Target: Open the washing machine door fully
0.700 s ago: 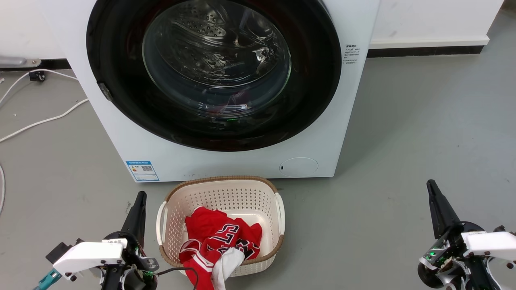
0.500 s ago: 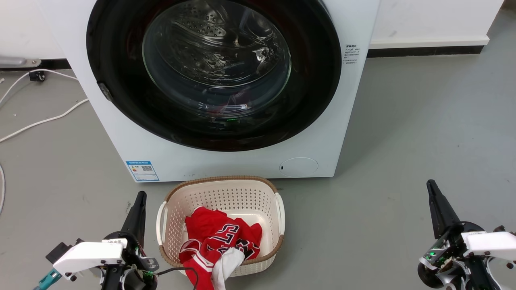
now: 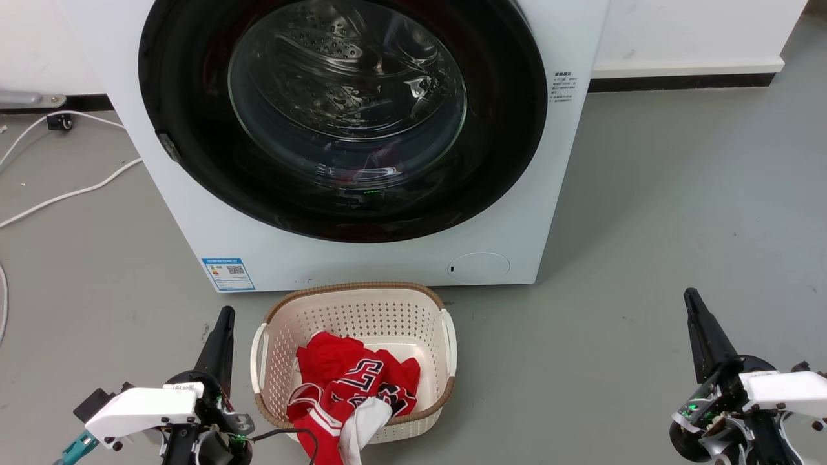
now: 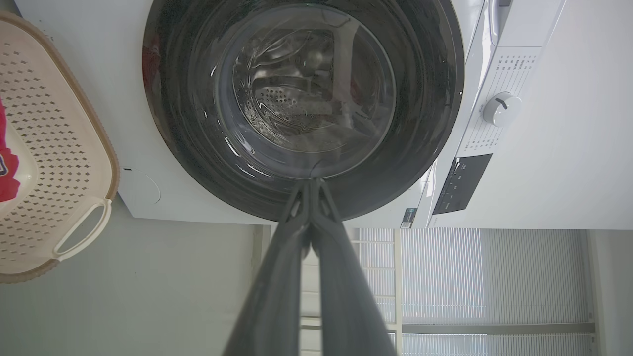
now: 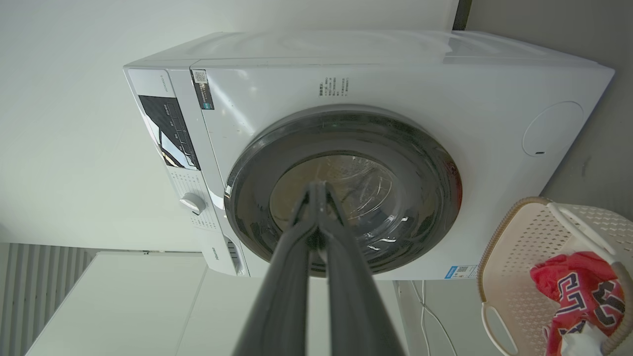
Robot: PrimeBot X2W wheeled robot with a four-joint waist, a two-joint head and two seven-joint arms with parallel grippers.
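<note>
Stands at zero progress, with the washing machine door (image 3: 342, 116) closed flush on the white machine (image 3: 362, 261), well ahead of the left gripper (image 3: 226, 316) and right gripper (image 3: 691, 300), both empty with fingers pressed together; leaves the entire unlatching and swing-out outstanding.

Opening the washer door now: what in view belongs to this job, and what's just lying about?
Job: washing machine door, closed; left gripper and right gripper, both shut, clear of the door.
Lying about: laundry basket holding a red jersey; white cables on the floor.
</note>
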